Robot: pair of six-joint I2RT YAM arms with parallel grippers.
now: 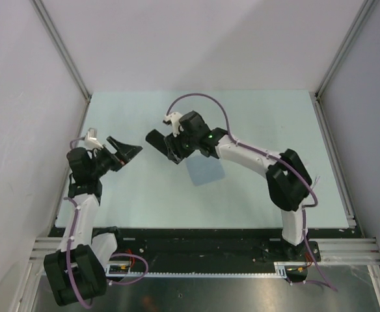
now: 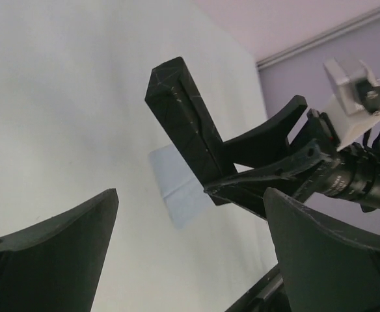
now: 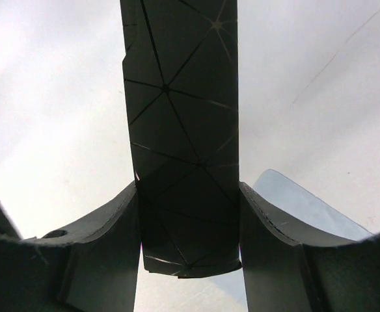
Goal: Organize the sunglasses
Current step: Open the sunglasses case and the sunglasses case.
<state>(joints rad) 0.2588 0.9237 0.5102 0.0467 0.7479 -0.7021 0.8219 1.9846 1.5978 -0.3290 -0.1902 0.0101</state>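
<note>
R claw (image 3: 189, 218) clamped on end of black oblong hard case (image 3: 183, 130), raised off surface (image 1: 255, 123) | L claw (image 1: 123, 148) wide, empty, near free end | sunglasses not seen, poss. inside case, can't tell | light-blue square cloth (image 1: 203, 170) below | tip: hold level, close L claw squarely on free end

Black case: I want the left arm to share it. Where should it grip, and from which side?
Likely its free end: the case juts, long and narrow, past the right gripper holding its other end, toward the open left gripper. Come from the left, jaws across the narrow width.
</note>
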